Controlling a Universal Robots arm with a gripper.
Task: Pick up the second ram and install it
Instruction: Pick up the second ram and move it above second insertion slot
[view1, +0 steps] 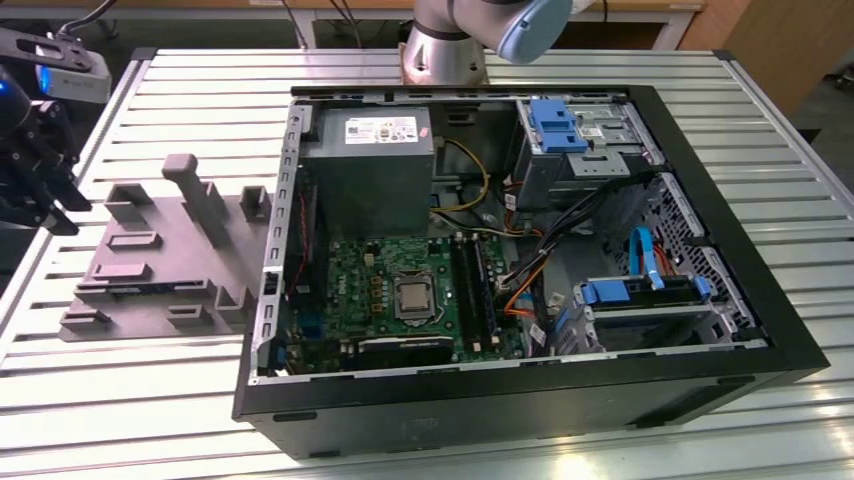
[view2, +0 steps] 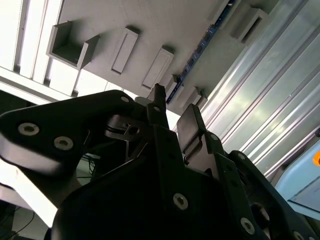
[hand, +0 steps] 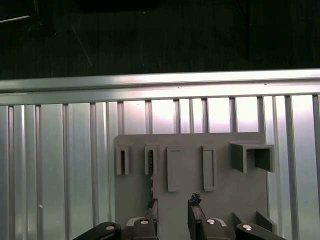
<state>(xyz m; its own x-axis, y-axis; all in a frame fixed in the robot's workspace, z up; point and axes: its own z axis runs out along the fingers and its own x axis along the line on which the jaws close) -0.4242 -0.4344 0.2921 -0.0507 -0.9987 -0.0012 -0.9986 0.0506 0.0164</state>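
My fingers (view2: 188, 122) were spread, with nothing between them. Risk: closing off-centre could catch a rib of the grey holder (view2: 150, 30) or tilt the second ram (view2: 200, 50), which offers only narrow edges. It stood on edge in that holder on the table (view2: 280, 90), beyond my fingers, roughly in line with their gap.

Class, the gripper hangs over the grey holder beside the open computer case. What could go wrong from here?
1. The ram shows as a thin edge in the holder; the open gripper might miss or knock it.
2. Orange cables lie close beside the motherboard's black slots and might snag.
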